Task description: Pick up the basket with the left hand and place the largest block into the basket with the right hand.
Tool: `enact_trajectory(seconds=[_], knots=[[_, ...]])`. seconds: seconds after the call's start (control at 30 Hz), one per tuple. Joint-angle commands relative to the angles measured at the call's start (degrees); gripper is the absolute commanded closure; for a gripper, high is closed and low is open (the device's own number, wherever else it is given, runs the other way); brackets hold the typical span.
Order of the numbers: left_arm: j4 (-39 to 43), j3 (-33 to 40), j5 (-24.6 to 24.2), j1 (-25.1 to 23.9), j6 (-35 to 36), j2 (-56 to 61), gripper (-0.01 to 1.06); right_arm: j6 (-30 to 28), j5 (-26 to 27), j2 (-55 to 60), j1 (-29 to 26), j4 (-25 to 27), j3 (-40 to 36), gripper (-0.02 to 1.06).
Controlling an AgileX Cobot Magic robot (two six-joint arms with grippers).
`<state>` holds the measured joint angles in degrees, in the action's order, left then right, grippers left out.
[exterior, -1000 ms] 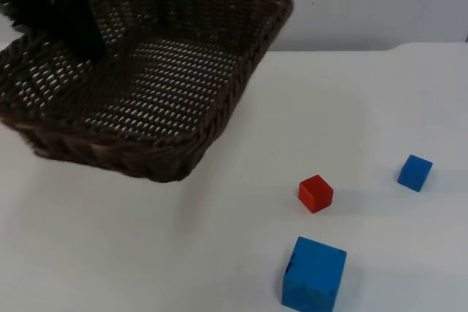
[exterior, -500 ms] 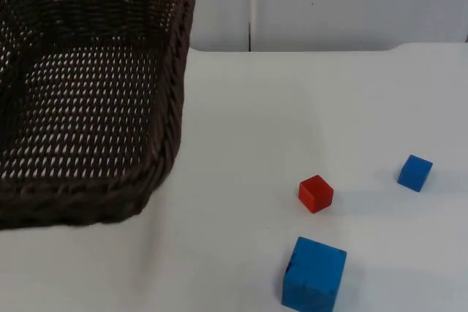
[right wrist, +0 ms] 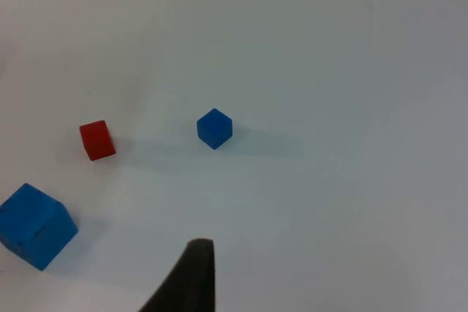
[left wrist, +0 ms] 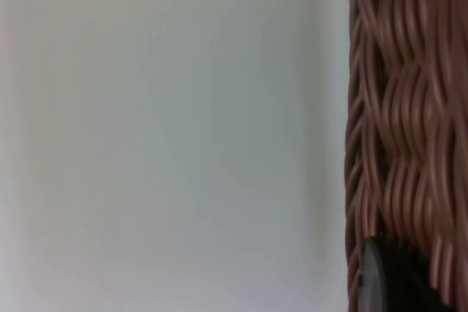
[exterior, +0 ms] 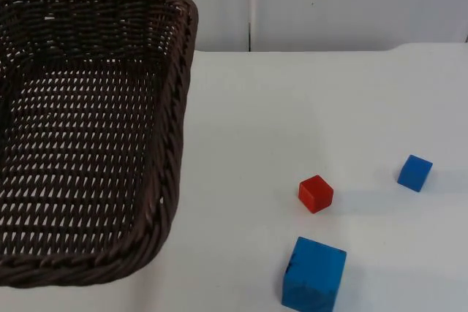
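Note:
A dark brown woven basket [exterior: 175,107] hangs tilted over the table's left side in the top view. In the left wrist view my left gripper [left wrist: 391,277] is shut on the basket's woven wall [left wrist: 398,107]. The largest block, a big blue cube [exterior: 314,274], stands near the table's front edge, right of the middle. The right wrist view has this blue cube [right wrist: 35,226] too. My right gripper [right wrist: 191,277] hovers above the table, well apart from the cube, with nothing seen in it.
A small red block [exterior: 315,193] [right wrist: 97,140] sits just behind the big cube. Further right lies a small blue block [exterior: 414,172] [right wrist: 214,128]. The grey partition wall [exterior: 351,1] closes off the table's back.
The basket has swung left and turned, its long side now running front to back. The left arm has left the top view. The three blocks have not moved.

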<state>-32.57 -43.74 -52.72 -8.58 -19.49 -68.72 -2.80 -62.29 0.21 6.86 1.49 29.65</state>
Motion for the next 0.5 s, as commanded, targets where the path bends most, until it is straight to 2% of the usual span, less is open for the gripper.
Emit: enact_trajectory(seconds=[0.0,0.47], knots=[[-0.99,0.10,0.52,-0.16,-0.02,0.79,1.05,-0.17,0.43,-0.21,-0.36,0.01,-0.08,0.00],[-0.62,0.10,0.52,-0.16,-0.06,0.79,1.05,-0.40,0.77,-0.21,-0.36,3.05,-0.08,0.00]])
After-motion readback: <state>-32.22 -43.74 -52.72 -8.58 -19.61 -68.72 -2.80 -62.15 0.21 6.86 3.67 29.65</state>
